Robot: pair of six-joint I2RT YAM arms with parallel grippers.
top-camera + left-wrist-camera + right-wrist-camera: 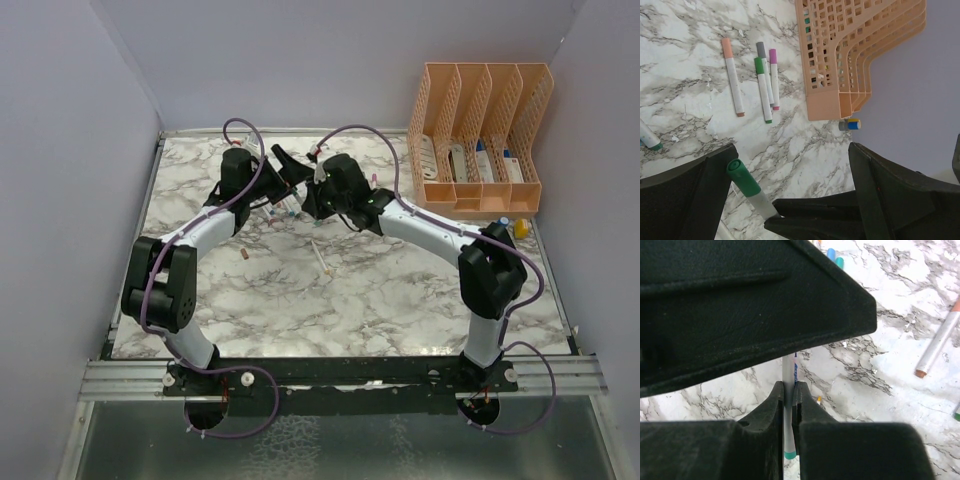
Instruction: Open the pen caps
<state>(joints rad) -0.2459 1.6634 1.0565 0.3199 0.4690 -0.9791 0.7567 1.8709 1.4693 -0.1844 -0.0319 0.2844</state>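
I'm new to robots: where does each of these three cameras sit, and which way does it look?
Top external: above and behind the arms, looking down on the marble table; both arms show whole.
Left wrist: on the left arm, looking past the open left gripper toward the peach organiser.
Right wrist: on the right arm, looking down past the right gripper, shut on a pen.
Shared: both wrist views show that pen; top and left wrist views share the organiser.
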